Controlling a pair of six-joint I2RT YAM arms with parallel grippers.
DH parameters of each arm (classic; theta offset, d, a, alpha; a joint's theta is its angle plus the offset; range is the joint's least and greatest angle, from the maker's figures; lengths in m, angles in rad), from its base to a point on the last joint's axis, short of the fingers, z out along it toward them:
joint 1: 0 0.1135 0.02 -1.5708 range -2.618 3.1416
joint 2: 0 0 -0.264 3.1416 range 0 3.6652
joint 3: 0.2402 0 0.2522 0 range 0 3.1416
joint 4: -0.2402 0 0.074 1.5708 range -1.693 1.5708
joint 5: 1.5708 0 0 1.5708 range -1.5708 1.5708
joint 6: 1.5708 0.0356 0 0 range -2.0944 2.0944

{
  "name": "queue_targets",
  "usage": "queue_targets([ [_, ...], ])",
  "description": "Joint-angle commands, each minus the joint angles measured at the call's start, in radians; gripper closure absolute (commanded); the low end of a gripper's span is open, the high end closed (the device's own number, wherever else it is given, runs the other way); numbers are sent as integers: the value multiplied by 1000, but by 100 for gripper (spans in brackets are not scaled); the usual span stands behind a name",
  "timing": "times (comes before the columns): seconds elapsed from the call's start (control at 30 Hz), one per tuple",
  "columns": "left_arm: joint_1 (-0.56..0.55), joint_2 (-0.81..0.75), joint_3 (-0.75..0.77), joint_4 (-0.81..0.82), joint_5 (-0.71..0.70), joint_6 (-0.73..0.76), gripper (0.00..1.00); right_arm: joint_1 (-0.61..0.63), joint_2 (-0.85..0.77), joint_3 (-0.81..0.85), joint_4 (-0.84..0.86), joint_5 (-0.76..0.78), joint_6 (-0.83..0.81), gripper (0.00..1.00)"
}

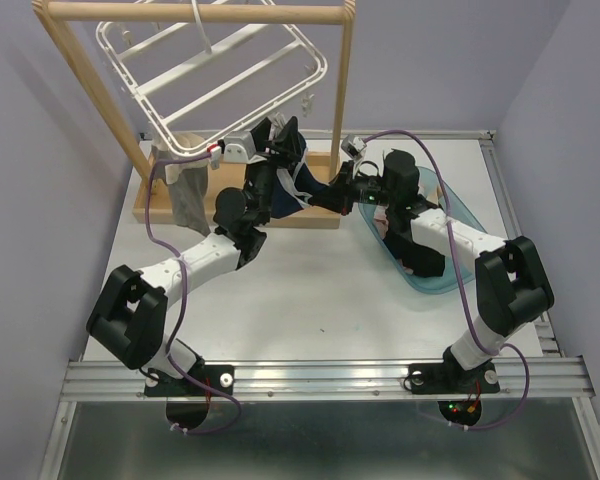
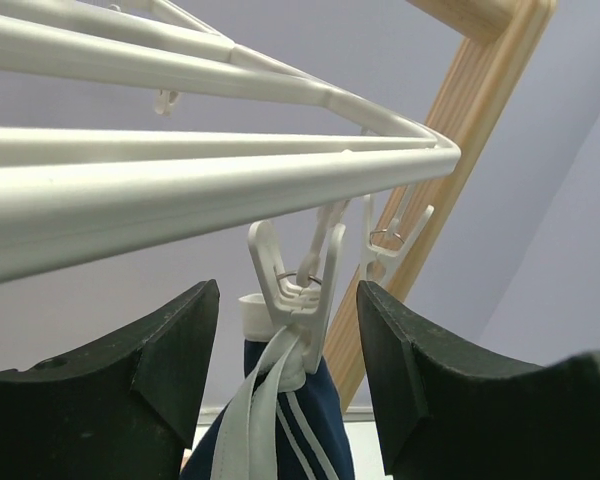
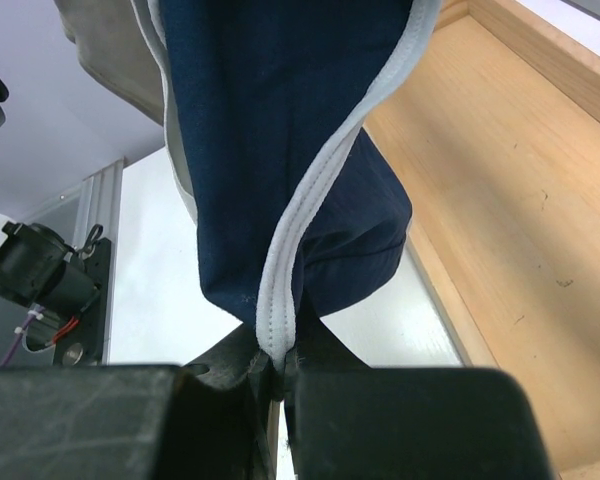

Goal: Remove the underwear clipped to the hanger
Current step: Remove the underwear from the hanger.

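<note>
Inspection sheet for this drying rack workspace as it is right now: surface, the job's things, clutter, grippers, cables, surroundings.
Surface: white table, with a wooden stand at its far side.
Job's things: white hanger hangs tilted from the stand's rail; navy underwear with white trim hangs from one clip; grey garment hangs at the hanger's left corner.
Clutter: teal basin on the right, partly under the right arm; contents unclear.
Grippers: left gripper open, fingers either side of the clip; right gripper shut on the navy underwear's lower trim.
Cables: purple cable loops along each arm; no snag seen.
Surroundings: lavender walls; nothing else seen.
</note>
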Motion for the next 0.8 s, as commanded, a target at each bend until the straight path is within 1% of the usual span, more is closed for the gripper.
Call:
queue_targets([
  [0.0, 9, -9, 60, 618, 19, 19, 34, -1, -15, -21, 53, -19, -10, 100],
  [0.27, 12, -5, 71, 647, 37, 28, 38, -1, -8, -22, 53, -17, -8, 100],
  [0.53, 12, -4, 68, 700, 55, 52, 38, -1, -4, -19, 53, -17, -8, 99],
  [0.67, 12, 16, 60, 784, 71, 81, 38, -1, -4, -19, 53, -17, -6, 99],
  [0.77, 10, 21, 57, 795, 77, 112, 38, -3, -4, -21, 53, -17, -8, 100],
])
